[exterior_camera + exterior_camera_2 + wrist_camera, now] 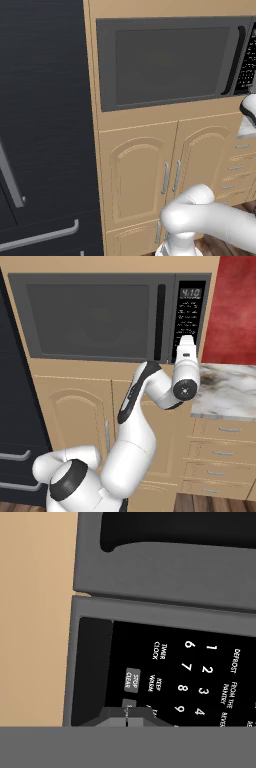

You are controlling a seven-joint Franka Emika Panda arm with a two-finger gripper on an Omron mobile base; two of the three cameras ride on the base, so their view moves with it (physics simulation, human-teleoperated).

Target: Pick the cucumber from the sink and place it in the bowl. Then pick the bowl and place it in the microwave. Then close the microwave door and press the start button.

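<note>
The microwave [105, 318] fills the upper part of the right base view, built into tan cabinets [75, 421]; its door [90, 316] is closed flat against the front, with the black vertical handle [160, 321] just left of the black button panel [190, 318] near the upper right of the frame; the panel shows a small lit display [190, 293] at its top. The white arm rises from the lower left of this view and bends up toward the panel; the gripper [186, 342] points at the lower part of the button panel and looks to be touching it or just in front of it, though I cannot tell if there is contact. In the hand view the fingers [112, 717] stand together at the bottom centre with no gap and nothing between them; directly above them, very near, lies the panel surface with white number keys and a grey key marked STOP CLEAR [132, 680] in the lower middle of the frame; a small grey key sits right at the fingertips, half hidden. The hand view is rolled, so the labels read sideways. In the left base view the microwave takes the upper centre, the dark fridge [42, 125] takes the left half, and the panel is cut by the right edge. A marble counter [230, 391] lies at the right of the right base view, under a red wall [235, 306].
</note>
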